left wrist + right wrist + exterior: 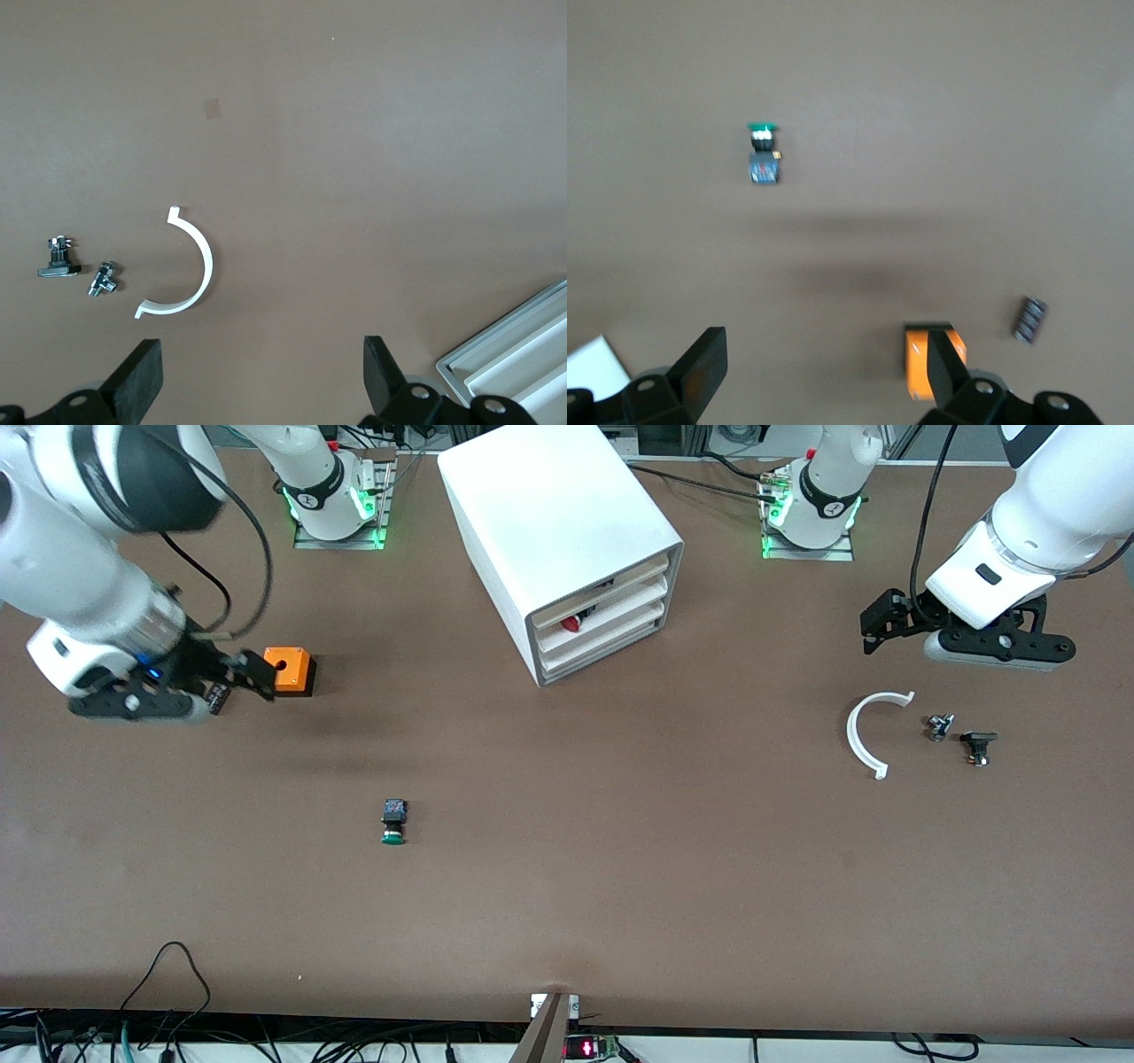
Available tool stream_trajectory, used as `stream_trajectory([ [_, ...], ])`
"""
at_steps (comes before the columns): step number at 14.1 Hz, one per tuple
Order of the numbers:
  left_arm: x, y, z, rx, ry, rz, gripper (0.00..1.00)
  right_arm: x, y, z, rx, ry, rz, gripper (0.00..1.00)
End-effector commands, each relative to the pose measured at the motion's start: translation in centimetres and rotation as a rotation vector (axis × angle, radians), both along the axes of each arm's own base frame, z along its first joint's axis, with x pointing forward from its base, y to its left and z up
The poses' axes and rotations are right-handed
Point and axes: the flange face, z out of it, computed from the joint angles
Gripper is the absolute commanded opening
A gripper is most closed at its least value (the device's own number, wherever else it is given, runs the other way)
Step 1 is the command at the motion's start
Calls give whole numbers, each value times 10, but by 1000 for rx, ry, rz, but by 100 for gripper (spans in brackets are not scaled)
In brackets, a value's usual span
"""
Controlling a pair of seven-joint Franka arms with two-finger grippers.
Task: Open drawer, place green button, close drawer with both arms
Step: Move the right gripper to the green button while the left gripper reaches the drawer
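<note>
Starting with the front view: big white box cabinet [567, 549] sits mid-table near the bases, its lowest wide shallow white plastic drawer [602, 648] shut flush under two upper drawers; a red-capped button [571, 623] shows in the middle one. Small push button with round green cap and black boxy body [393, 821] lies on its side on bare brown table [620, 868], nearer the camera than the cabinet, toward the right arm's end. Right gripper [244, 677] hangs high above the orange cube with a hole [290, 670]; risk: swinging down to the green button could clip that cube. Left gripper [881, 627] hovers over table near a white plastic half-ring [870, 733] and two small dark metal fittings [959, 738], well apart from the drawer; wrong drawer front is easy to grab, as all three look alike.

Left wrist view: left gripper [261, 376] fingers spread wide, nothing held; half-ring [197, 270] and fittings [78, 270] ahead, cabinet corner [509, 354] at the edge.

Right wrist view: right gripper [824, 376] fingers wide apart, empty; green button [763, 155] well clear, orange cube [921, 363] far below, partly hidden by one finger. Button lying sideways could roll or squirt out of a pinch. Small dark ribbed part [1029, 319] lies near the cube.
</note>
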Motion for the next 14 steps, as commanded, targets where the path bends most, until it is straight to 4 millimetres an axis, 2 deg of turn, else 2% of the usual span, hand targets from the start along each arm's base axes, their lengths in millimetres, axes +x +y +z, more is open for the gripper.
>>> stream_trajectory([
  [1, -3, -1, 6, 4, 24, -1, 100, 31, 15, -47, 14, -42, -24, 100],
  [3, -1, -12, -23, -35, 141, -11, 100, 42, 35, -77, 25, -68, 2, 100],
  [5, -9, -25, -35, -120, 243, -16, 100, 50, 41, -110, 32, -73, 5, 100],
  [7, -11, -44, -49, -219, 324, -30, 100, 54, 58, -148, 35, -68, 30, 100],
  [8, -9, -51, -59, -282, 352, -67, 100, 58, 60, -167, 39, -74, 31, 100],
  [10, -1, -64, -91, -437, 414, -165, 99, 60, 71, -201, 42, -76, 47, 100],
  [14, 14, -83, -152, -719, 431, -239, 99, 63, 76, -246, 48, -82, 53, 100],
])
